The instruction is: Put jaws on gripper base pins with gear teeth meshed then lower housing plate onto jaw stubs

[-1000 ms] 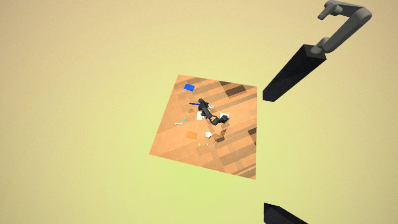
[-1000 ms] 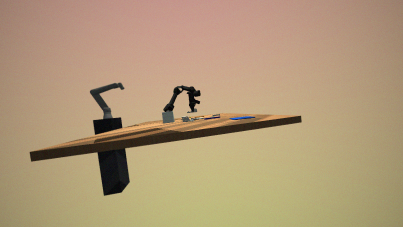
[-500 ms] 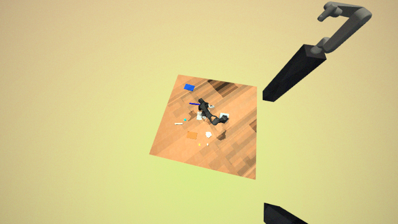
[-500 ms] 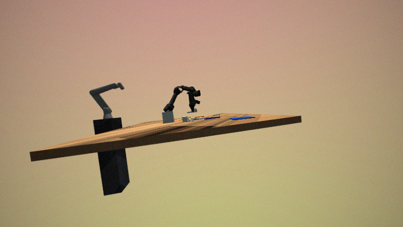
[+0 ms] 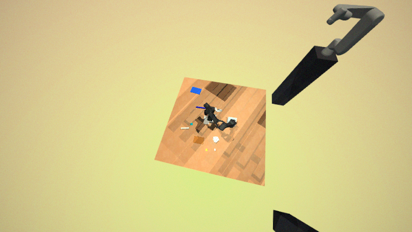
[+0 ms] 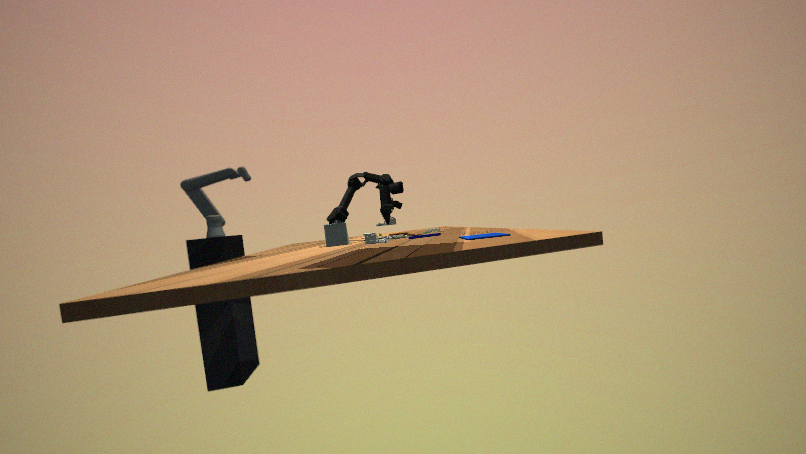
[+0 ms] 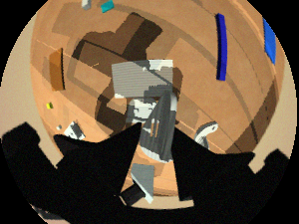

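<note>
My gripper (image 7: 154, 126) (image 6: 386, 220) is shut on a jaw (image 7: 160, 134). The jaw is long and grey, with a ridged lower end in the wrist view, and is held above the table. The gripper base (image 7: 143, 107) is pale and lies in shadow, partly hidden by the held jaw. Its pins cannot be made out clearly. The other jaw (image 7: 204, 134) (image 5: 218, 109) is white and curved and lies to the right in the wrist view. A white piece with dark holes, seemingly the housing plate (image 7: 75, 130) (image 5: 215, 139), lies apart at the left of the wrist view.
A flat plate (image 7: 127, 80) adjoins the gripper base. A blue bar (image 7: 221, 48) (image 5: 200, 107), a blue pad (image 5: 195, 90), an orange pad (image 5: 198, 140), a teal piece (image 5: 191, 123), a white bar (image 5: 184, 128) and a yellow piece (image 5: 206, 149) lie around. A grey arm (image 6: 205, 204) stands on a dark pillar.
</note>
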Controlling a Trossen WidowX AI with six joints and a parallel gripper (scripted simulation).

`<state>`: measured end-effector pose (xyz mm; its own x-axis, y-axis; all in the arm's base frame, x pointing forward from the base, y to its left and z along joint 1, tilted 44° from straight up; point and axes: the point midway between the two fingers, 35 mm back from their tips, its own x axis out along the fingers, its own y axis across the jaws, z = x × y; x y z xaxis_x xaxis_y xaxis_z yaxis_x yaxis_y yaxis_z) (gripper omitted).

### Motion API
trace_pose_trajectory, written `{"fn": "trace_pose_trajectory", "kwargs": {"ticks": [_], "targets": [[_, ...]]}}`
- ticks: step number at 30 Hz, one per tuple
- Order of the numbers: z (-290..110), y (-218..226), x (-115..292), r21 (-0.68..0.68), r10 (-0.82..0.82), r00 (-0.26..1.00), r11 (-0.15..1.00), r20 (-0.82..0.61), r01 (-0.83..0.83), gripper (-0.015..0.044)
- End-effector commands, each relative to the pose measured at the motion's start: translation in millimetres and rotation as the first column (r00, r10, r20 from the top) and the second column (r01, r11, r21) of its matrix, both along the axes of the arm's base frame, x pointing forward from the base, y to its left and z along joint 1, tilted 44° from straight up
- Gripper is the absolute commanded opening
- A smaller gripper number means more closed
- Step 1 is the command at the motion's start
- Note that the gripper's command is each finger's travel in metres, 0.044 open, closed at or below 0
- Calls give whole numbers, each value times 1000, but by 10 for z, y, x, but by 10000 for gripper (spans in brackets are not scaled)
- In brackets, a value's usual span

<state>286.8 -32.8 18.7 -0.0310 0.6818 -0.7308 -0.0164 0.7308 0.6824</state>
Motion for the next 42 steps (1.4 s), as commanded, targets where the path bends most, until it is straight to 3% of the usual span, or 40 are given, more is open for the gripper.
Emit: {"fn": "trace_pose_trajectory", "kwargs": {"ticks": [1, 20, 42], "targets": [[92, 58, 86, -1, -5, 1000, 1000, 10, 5, 134], [432, 440, 368, 6, -3, 1000, 1000, 11, 3, 134], [435, 444, 370, 6, -13, 1000, 1000, 3, 13, 134]]}}
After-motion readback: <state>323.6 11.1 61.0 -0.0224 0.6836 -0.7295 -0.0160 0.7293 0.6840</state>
